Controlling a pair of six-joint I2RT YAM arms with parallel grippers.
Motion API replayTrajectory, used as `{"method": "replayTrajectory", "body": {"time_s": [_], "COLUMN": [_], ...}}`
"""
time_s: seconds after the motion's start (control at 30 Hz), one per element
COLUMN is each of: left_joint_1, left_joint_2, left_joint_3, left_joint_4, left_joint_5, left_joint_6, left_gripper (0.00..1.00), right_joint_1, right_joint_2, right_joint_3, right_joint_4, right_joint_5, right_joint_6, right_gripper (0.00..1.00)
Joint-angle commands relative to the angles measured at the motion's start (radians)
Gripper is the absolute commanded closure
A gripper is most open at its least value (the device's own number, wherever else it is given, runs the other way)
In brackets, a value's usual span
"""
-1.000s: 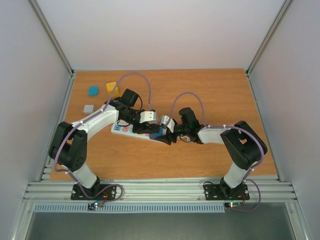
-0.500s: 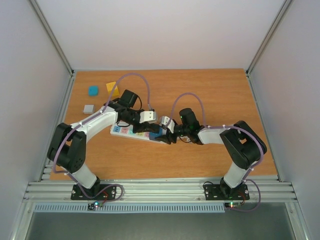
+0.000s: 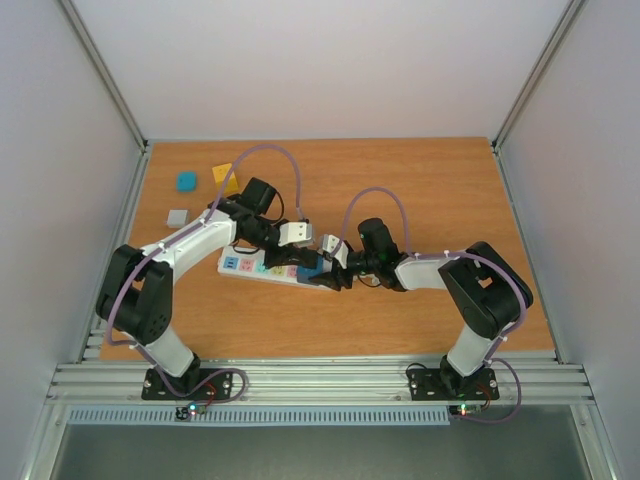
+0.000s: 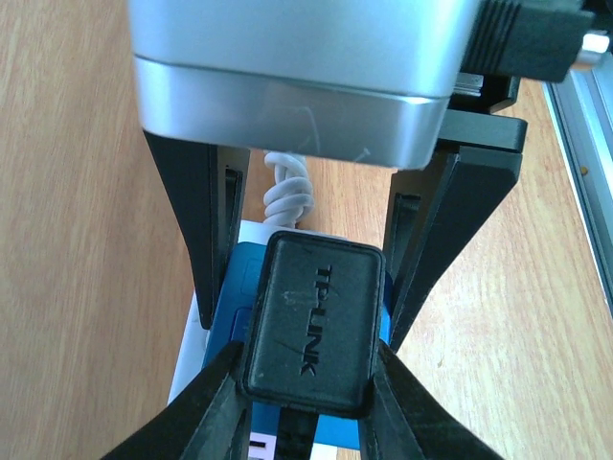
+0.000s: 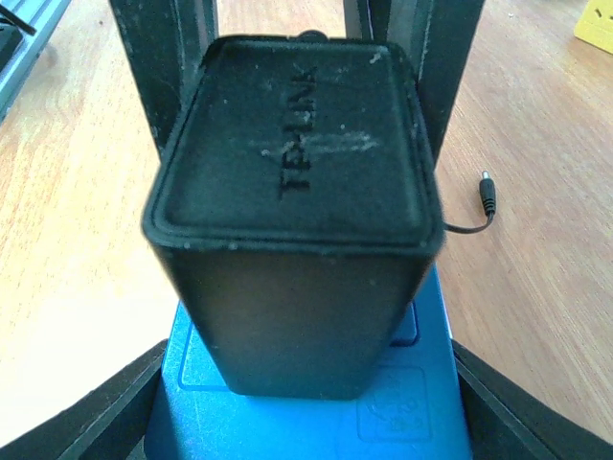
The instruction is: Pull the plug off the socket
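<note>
- Wooden table [image 3: 420, 180]: socket [image 3: 245, 266] lies mid-table, between both arms.
- Left gripper [image 4: 306, 350]: clamped on black plug [image 4: 311, 326], seated in blue outlet.
- Right gripper [image 5: 308, 359]: clenched across socket's blue end.

Black on pastel
Black plug [image 4: 311, 326] between black left fingers [image 4: 206, 407]; white socket [image 3: 250, 267] with blue, pink, green, yellow faces.

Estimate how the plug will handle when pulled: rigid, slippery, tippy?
Probably rigid: the plug is a boxy black moulded block, so the left gripper shouldn't deform it. Its sides look smooth, so it may slip if stuck tight. It stands tall over the strip, so an off-axis pull could rock it, or lift the strip.
</note>
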Motion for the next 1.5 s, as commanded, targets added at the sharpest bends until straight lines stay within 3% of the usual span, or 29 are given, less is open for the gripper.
{"method": "replayTrajectory", "body": {"time_s": [0.0, 0.2, 0.5, 0.77, 1.03, 1.2, 1.47], "left_joint_1": [-0.007, -0.007, 0.003, -0.003, 0.091, 0.208, 0.301], "left_joint_2": [-0.070, -0.080, -0.082, -0.110, -0.123, -0.127, -0.073], "left_joint_3": [0.019, -0.003, -0.002, -0.029, 0.005, 0.051, 0.019], "left_joint_4": [0.021, 0.044, 0.005, -0.023, -0.017, 0.071, 0.505], "left_joint_5": [0.097, 0.059, 0.190, 0.054, 0.149, 0.195, 0.073], "left_joint_6": [0.032, 0.049, -0.012, 0.137, 0.031, -0.099, -0.599], "left_gripper": [0.85, 0.85, 0.85, 0.86, 0.86, 0.86, 0.84], "right_joint_1": [0.003, 0.003, 0.003, 0.003, 0.003, 0.004, 0.004], "right_joint_2": [0.025, 0.038, 0.046, 0.057, 0.057, 0.058, 0.060], "right_joint_3": [-0.007, 0.016, 0.029, 0.041, 0.042, 0.043, 0.047], "right_joint_4": [0.022, -0.009, -0.022, -0.020, -0.024, -0.027, -0.030], "right_joint_5": [0.040, 0.052, 0.059, 0.071, 0.070, 0.070, 0.070], "right_joint_6": [-0.024, -0.024, -0.022, -0.007, -0.008, -0.009, -0.008], "right_gripper": [0.61, 0.65, 0.67, 0.69, 0.68, 0.69, 0.68]}}
